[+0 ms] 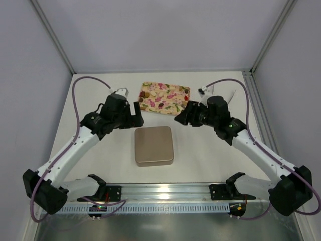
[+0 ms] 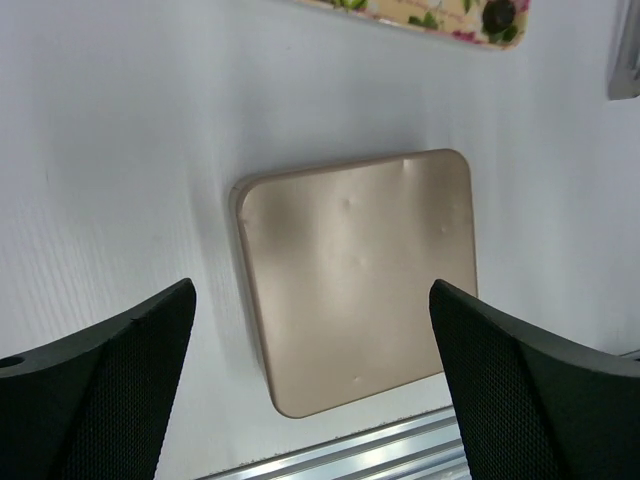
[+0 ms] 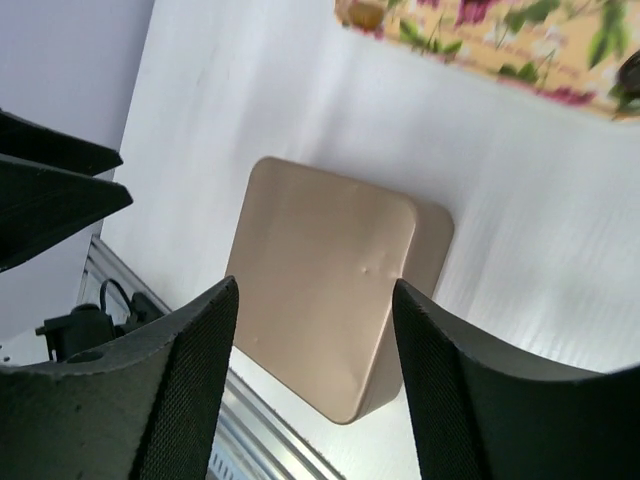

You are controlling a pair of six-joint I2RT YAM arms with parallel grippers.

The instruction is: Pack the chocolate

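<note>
Cannot pick out the chocolate for certain. Possibly among the small round spots on the flowered tray [image 1: 185,91] at the far middle of the worktop [image 1: 200,150], but too small and too like the print to separate. So no heading or long axis to give for any bonbon. Tray itself lying flat, long axis running left to right, right end swung slightly nearer the arms.

Just nearer than the tray and apart from it: square tan box [image 1: 154,145], flat on the worktop, smooth top face up, nothing of its inside on show. Sides close to parallel with the worktop's near edge, with only a slight twist. A few faint dents on the top face in the left wrist view.

Left gripper [image 1: 137,114] released, fingers spread wide and bare, held above the worktop by the box's far left corner, pointing toward the right. Right gripper [image 1: 179,118] also released, fingers apart and bare, held off the box's far right corner near the tray's right end, pointing toward the left. Both wrist views looking down on the box, framed between the fingers, no contact with it.
</note>
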